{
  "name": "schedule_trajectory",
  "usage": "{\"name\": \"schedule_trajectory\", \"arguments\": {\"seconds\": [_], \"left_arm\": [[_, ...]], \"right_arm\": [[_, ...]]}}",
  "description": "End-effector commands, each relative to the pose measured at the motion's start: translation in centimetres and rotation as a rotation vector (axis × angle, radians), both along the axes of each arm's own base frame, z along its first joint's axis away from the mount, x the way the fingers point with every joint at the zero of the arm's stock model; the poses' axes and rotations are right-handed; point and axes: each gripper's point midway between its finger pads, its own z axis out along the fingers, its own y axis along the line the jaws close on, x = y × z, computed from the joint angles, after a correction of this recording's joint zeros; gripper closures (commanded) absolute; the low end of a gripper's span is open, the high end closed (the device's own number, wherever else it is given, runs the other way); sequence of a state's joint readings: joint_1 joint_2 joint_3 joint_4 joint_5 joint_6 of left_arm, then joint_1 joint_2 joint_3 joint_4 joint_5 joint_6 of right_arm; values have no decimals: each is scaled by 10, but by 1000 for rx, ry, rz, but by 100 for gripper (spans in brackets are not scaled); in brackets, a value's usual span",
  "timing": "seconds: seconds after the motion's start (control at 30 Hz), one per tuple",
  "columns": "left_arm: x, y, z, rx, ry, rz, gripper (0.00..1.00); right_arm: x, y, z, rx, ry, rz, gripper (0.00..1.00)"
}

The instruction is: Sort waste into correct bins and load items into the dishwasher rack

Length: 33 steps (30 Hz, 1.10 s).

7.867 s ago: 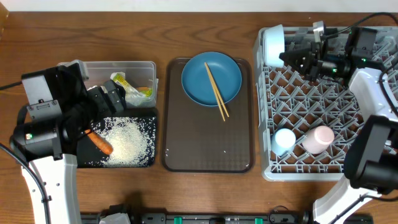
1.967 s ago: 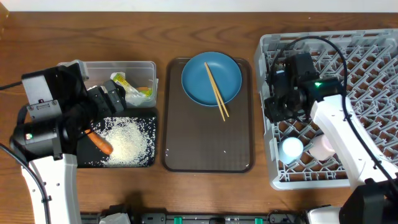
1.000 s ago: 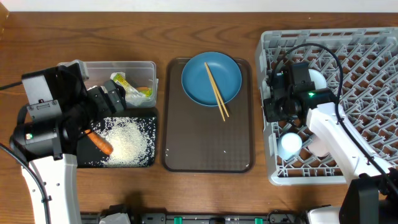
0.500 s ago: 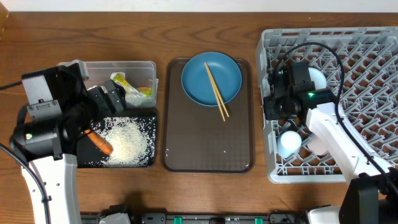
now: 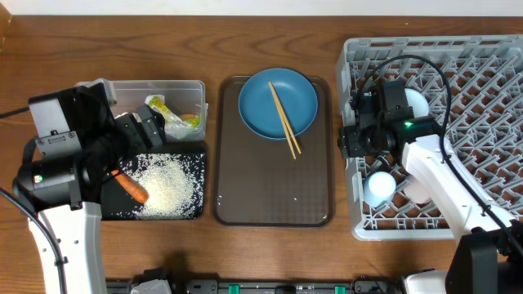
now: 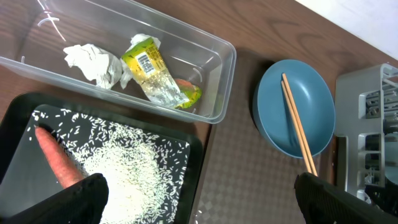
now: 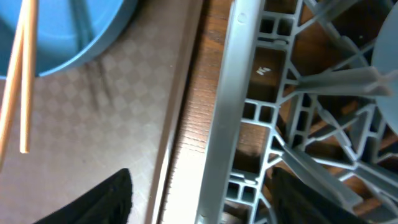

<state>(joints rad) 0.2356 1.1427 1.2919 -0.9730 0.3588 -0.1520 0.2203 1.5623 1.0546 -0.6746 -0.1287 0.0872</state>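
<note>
Dishwasher rack [image 5: 425, 46]: grey peg lattice, at 3 o'clock on the table [image 5: 245, 33].
Overhead: the right arm [image 5: 441, 175] hides part of the white-blue bowl [image 5: 417, 103] and most of the pink cup [image 5: 411, 193]; the light blue cup [image 5: 380, 189] shows. Left wrist: left gripper [image 6: 199, 193] spread over the black tray [image 6: 15, 134]. Right wrist: right gripper [image 7: 202, 186] spread astride the rack's rim, fingers cropped.

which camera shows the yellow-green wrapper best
The left wrist view: the wrapper lies fully visible in the clear tub, barcode up. Overhead shows it small, partly hidden by the left arm. The right wrist view misses it.
</note>
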Motion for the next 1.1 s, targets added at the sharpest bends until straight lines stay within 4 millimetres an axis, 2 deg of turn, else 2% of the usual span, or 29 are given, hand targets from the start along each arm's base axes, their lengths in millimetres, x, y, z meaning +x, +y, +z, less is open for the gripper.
{"name": "schedule_trajectory", "arguments": {"seconds": [0.0,0.1,0.23,0.37,0.47,0.57,0.77,0.8,0.87,0.93,1.07], "left_arm": [[-1,3,1,18,-3,3,2],[-1,3,1,19,-3,3,2],[-1,3,1,19,-3,3,2],[-1,3,1,19,-3,3,2],[-1,3,1,19,-3,3,2],[-1,3,1,19,-3,3,2],[-1,3,1,19,-3,3,2],[-1,3,1,19,-3,3,2],[-1,3,1,19,-3,3,2],[-1,3,1,19,-3,3,2],[-1,3,1,18,-3,4,2]], "right_arm": [[3,2,3,-48,-23,20,24],[9,-2,11,-71,-44,10,17],[21,-8,36,-110,-83,-12,14],[28,-4,64,-104,-107,-8,12],[28,6,80,-97,-118,14,3],[26,37,87,-24,-135,72,1],[23,117,105,145,-236,231,1],[23,127,106,157,-256,245,11],[23,149,103,168,-297,288,41],[25,157,94,130,-308,293,52],[32,165,62,31,-298,279,60]]}}
